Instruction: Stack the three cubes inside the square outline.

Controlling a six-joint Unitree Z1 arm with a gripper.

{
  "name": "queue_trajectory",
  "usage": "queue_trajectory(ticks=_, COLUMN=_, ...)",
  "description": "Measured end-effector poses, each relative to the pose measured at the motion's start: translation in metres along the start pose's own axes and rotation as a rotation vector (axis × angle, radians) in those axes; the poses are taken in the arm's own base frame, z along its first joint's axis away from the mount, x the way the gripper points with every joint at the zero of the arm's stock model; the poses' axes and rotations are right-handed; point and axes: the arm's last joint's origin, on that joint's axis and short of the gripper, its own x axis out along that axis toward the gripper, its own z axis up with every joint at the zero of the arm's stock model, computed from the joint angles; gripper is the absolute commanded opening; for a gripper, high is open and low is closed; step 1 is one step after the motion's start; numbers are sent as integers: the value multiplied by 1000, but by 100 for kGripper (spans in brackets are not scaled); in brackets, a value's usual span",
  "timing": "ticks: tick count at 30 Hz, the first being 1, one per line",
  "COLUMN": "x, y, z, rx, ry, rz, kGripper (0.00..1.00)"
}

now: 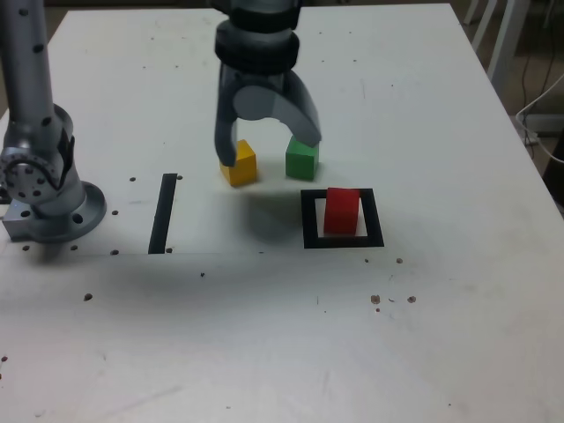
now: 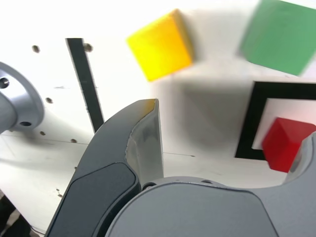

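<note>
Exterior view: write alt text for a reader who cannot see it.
An open gripper hangs over a white table, between a yellow cube and a green cube. Nearer the camera, a red cube sits inside a black square outline.

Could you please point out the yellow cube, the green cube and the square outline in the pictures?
yellow cube [image 1: 240,164]: exterior view, its front face.
green cube [image 1: 300,162]: exterior view, its front face.
square outline [image 1: 343,241]: exterior view, the black near side of the frame, in front of the red cube.
</note>
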Motion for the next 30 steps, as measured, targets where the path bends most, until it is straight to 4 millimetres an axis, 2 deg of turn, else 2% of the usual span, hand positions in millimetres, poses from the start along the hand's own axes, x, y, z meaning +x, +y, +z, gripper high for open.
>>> queue_trajectory(ticks=8, x=15, y=15, z=-17, rx=-74, ry=64, rz=-11, kGripper=99)
queue_trajectory(ticks=16, x=26, y=34, z=-27, rx=-132, ry=104, rz=-21, kGripper=97)
queue_trajectory(ticks=30, x=49, y=53, z=-14, rx=-125, ry=161, rz=-83, kGripper=95)
